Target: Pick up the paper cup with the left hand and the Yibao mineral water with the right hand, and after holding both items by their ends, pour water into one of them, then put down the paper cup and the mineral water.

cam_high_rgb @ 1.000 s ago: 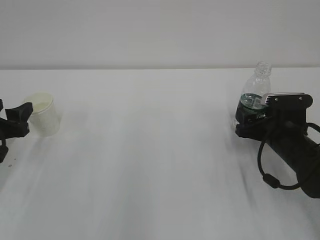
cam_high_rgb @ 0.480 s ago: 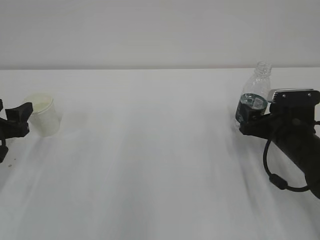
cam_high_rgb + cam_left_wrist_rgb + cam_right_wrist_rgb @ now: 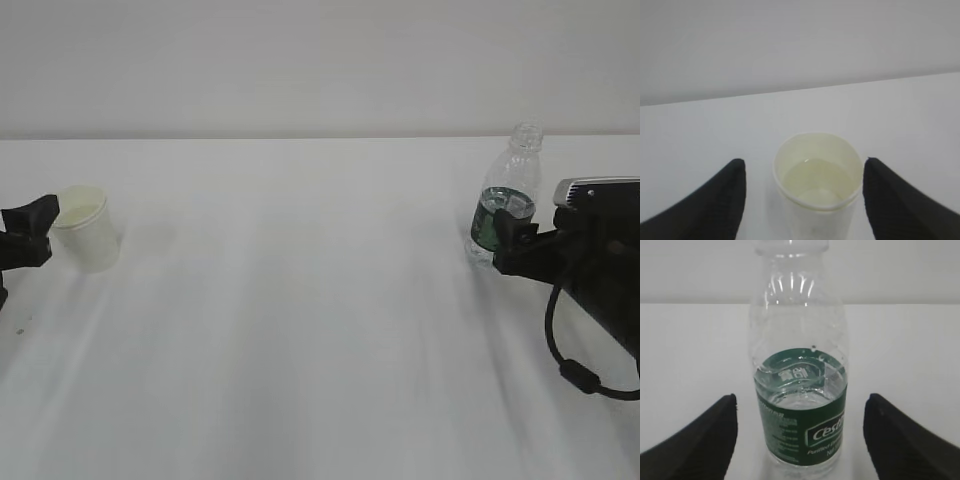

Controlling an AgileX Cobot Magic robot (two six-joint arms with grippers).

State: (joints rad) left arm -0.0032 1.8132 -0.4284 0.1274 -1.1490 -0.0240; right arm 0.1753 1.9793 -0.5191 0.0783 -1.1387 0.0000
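The cup [image 3: 818, 186] stands upright at the far left of the counter [image 3: 300, 300], between the left hand's [image 3: 805, 200] parted jaws, touching neither. At the far right, the bottle [image 3: 800, 390] stands upright between the right hand's [image 3: 800, 435] parted jaws, likewise untouched.

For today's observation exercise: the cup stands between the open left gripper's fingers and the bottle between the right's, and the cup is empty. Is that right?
One slip: the paper cup is not empty. The left wrist view shows liquid in its bottom. The rest holds: it stands between the open left gripper, and the bottle between the open right gripper.
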